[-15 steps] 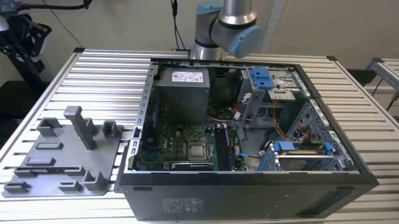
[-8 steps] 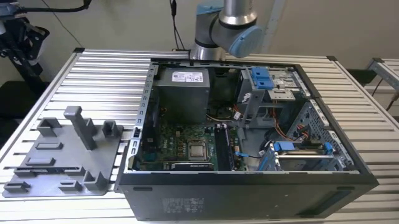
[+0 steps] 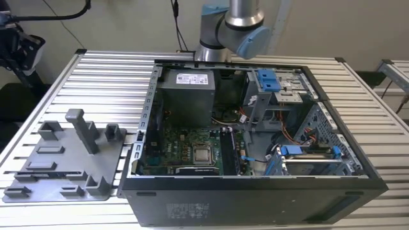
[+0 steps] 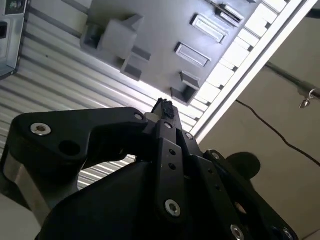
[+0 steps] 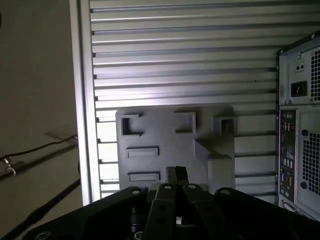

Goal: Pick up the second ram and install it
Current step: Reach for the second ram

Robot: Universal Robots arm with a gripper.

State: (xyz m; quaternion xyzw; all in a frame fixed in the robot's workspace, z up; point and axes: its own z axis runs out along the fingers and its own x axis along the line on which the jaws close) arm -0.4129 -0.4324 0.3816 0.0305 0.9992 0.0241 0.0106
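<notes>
Gripper (image 5: 176, 171) hangs over the grey tray (image 5: 165, 137), shut tight and holding nothing. The second ram (image 3: 54, 173) seems to lie in the tray's long slot. Shut fingers could bump it.

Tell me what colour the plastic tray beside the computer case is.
Plain grey; the tray shows best in the exterior view.

Ribbed metal surface (image 3: 108, 76) w/ open dark PC case (image 3: 255, 203) on it, side panel off. Inside: green mobo (image 3: 169, 143) w/ bare CPU (image 3: 203, 155) approx. mid-board, grey PSU (image 3: 185, 93) at far end, blue drive brackets (image 3: 268, 79), misc. cables. Grey plastic tray (image 3: 73, 160) just beside case, on the exterior view's left, w/ several upright blocks. Case rear ports (image 5: 292, 165) in the first wrist view.
</notes>
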